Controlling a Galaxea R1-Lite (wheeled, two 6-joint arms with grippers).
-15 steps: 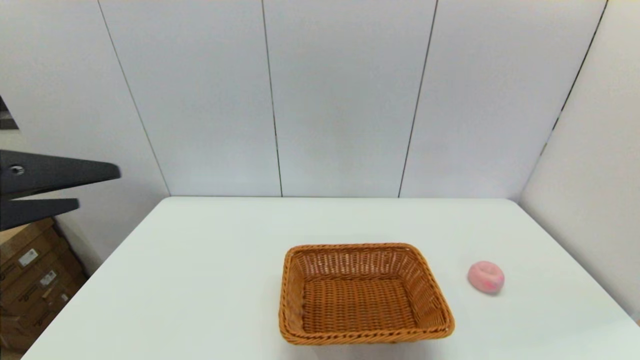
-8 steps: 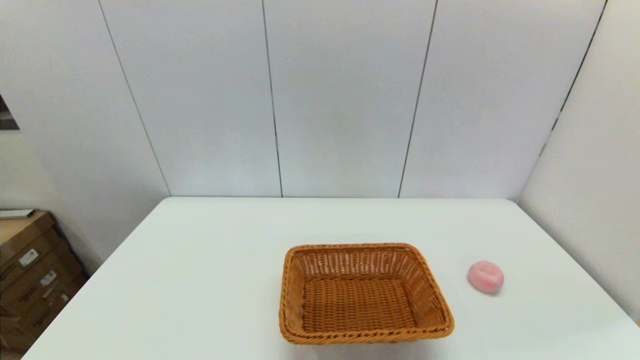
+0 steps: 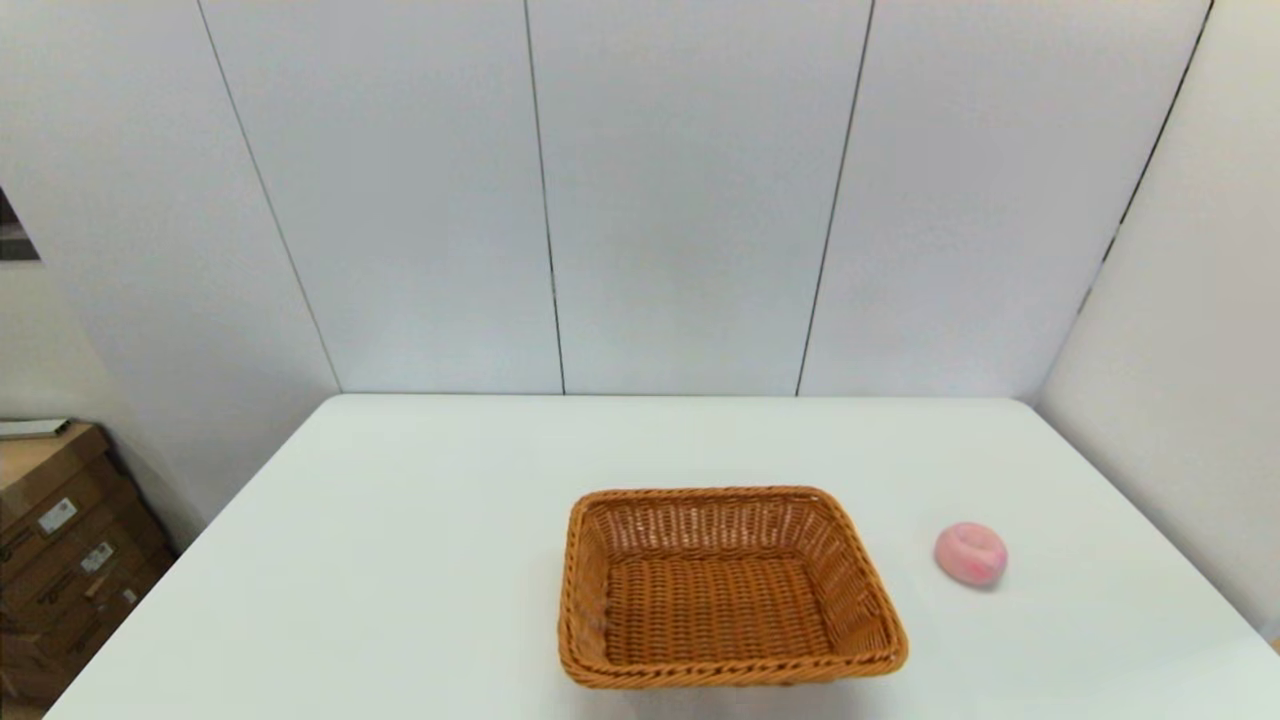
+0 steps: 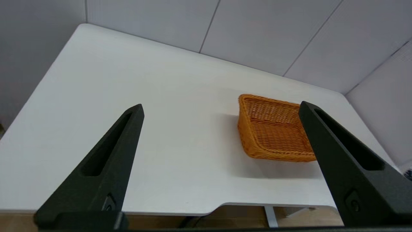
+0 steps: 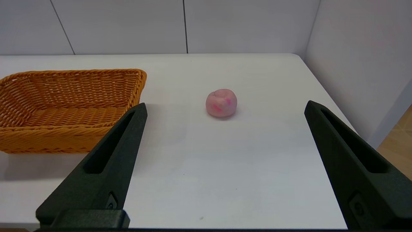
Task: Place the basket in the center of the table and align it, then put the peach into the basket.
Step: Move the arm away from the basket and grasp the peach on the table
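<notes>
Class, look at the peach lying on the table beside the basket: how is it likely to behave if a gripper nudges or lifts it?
The peach is round and sits free on the smooth table, so a nudge would probably roll it. It is small, so likely light. Its curved sides may slip unless the gripper closes across its middle.

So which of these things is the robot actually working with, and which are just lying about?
Part of the job:
basket, empty
peach, on the table to the basket's right
left gripper and right gripper, both open, held back

Just lying about:
cardboard boxes beside the table
</notes>
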